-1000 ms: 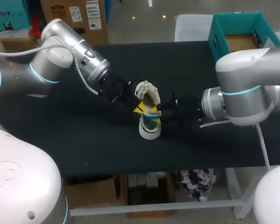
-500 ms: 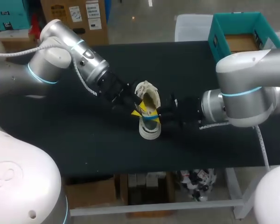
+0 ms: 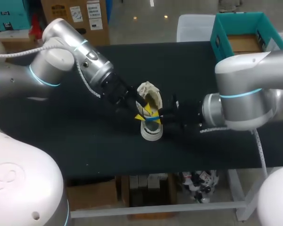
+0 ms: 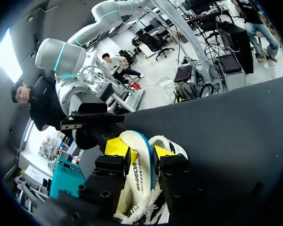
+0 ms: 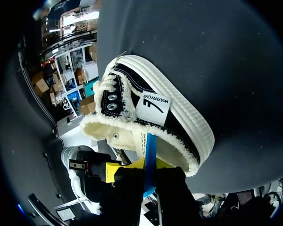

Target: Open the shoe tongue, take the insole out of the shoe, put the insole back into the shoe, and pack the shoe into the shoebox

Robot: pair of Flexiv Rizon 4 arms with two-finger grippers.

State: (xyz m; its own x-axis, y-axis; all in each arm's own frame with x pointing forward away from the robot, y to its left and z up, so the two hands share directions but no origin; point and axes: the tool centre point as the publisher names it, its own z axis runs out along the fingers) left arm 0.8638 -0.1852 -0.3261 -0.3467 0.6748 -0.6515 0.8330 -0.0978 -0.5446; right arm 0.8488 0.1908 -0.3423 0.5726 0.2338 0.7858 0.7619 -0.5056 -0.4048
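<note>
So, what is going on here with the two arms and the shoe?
Both arms work on one shoe that stands in the middle of the black table. The left tool is closing on the insole, which sticks up out of the shoe's opening. The right tool is close at the shoe's other side, shut on the insole's blue edge. The teal shoebox stands at the far right corner, and the shoe is not in it yet.

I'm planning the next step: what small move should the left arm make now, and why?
Probably lift the insole up, clear of the shoe: the left tool is closing on it, its lower end inside, while the right tool sits at the shoe.
</note>
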